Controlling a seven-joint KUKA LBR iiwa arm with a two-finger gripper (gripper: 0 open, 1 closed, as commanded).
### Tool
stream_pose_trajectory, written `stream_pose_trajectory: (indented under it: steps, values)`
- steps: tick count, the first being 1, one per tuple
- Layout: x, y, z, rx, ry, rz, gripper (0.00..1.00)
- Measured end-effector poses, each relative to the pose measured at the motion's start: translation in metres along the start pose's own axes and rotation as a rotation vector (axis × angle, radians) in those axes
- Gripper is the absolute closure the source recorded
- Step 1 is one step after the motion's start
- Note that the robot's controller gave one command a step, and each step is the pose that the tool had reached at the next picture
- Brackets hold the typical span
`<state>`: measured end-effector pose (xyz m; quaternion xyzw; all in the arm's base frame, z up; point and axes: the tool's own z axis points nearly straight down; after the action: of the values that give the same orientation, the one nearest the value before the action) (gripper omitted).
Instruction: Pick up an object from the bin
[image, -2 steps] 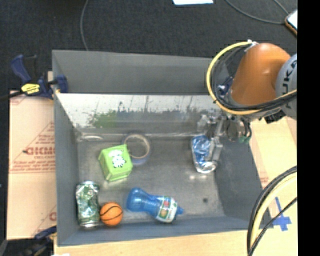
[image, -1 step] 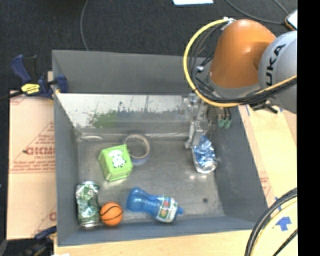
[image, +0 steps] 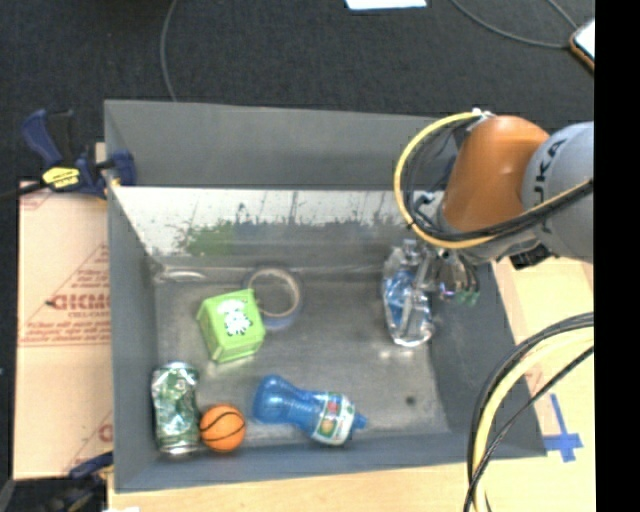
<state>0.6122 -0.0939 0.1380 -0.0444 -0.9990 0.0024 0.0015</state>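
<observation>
We see the pincer (image: 412, 298) low at three o'clock of the bin (image: 280, 150), just off the right wall. How wide it stands we cannot tell, because it merges with a clear cup (image: 406, 326) directly beneath it. We cannot say if the two touch.

That cup, glassy with a blue tint, stands at three o'clock on the floor. We judge it light, thin-walled and slick. It would probably buckle under a hard squeeze and slide under a weak one, so we would take it across the upper wall with moderate pressure.

At nine o'clock from the pincer lies a flat, translucent ring (image: 277, 292). Just beside that, lower, sits a green cube (image: 232, 327) that looks soft and has a pale printed face. At seven o'clock a smooth blue bottle (image: 300, 408) lies on its side, with a coloured label. Beyond it, in the eight o'clock corner, an orange ball (image: 222, 428) with dark seams rests against a crumpled, shiny can (image: 175, 405).
</observation>
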Motion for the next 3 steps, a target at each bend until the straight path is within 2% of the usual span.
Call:
stream_pose_trajectory:
  steps: [1, 2, 3]
  values:
    - [-0.007, -0.017, -0.053, -0.002, -0.046, -0.015, 0.00]
    - [-0.006, 0.000, 0.009, -0.003, 0.000, 0.055, 0.00]
    - [0.007, -0.003, 0.001, -0.003, -0.044, 0.065, 0.00]
